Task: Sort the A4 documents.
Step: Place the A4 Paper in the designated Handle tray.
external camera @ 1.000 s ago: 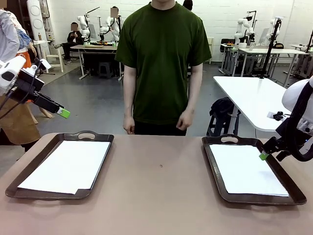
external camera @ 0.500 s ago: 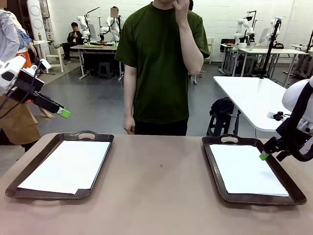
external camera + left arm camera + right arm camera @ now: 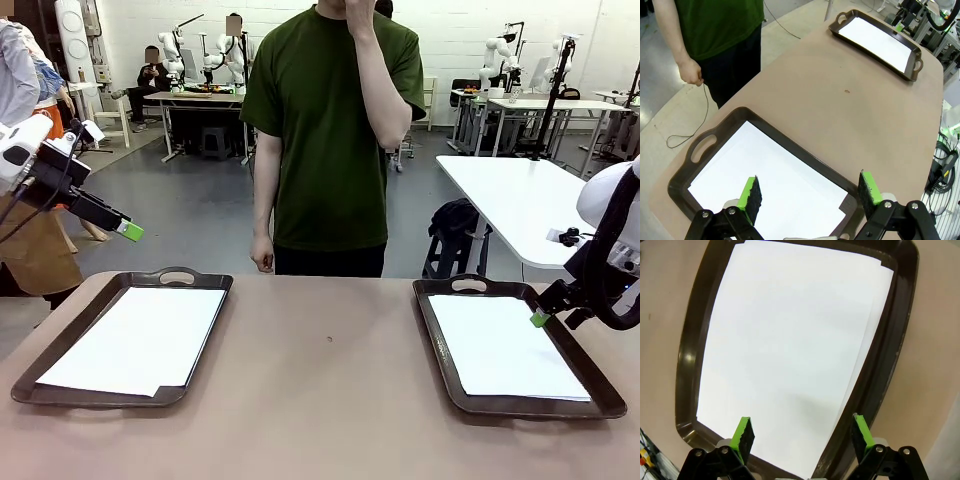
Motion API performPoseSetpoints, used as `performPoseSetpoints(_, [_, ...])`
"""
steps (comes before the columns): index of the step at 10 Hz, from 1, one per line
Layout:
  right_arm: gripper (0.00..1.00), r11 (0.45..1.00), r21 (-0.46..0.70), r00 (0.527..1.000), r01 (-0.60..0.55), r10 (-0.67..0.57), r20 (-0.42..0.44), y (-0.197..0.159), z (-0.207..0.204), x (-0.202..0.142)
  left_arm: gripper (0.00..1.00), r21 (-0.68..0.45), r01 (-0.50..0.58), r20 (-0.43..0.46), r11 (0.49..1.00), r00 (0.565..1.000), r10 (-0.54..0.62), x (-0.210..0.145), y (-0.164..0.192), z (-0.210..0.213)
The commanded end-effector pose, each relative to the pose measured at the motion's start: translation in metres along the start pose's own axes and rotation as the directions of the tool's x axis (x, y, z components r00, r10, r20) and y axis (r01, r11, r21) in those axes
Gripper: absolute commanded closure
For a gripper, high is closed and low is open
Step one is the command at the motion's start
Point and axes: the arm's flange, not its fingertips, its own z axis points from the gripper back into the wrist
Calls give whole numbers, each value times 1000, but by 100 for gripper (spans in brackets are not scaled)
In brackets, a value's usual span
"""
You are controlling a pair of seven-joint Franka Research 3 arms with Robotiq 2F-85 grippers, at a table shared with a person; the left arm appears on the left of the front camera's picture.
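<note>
Hovering claws: both hang above the desk, clear of the trays, and neither holds or touches anything.
Left claw: jaws spread wide, green pads far apart, nothing between them; in the left wrist view it looks down over the left tray. In the front view it sits high at the picture's left, well above the desk's left part.
Right claw: jaws spread wide and empty, poised above the right tray near its rim; in the front view its green tip shows just over that tray's right edge.
A4 documents, left stack: white sheets lying flat inside the left tray, slightly fanned so that lower sheets peek out at the near corner.
A4 documents, right stack: white sheets lying flat inside the right tray, edges a little offset along one long side in the right wrist view.
Trays: dark brown, handled, well apart, one at each end of the desk.
Person: stands at the far side in a green shirt, one hand raised to the face, the other hanging by the desk's edge.
</note>
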Motion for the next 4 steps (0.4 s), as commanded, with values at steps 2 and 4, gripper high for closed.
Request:
performPoseSetpoints(2, [0,1000,0,1000,1,-1,-1,0,-1,0,0,5,11,-5,1000,1000,-11,-1,0,0])
performPoseSetpoints(4, [0,1000,0,1000,1,-1,-1,0,-1,0,0,5,11,-5,1000,1000,-11,-1,0,0])
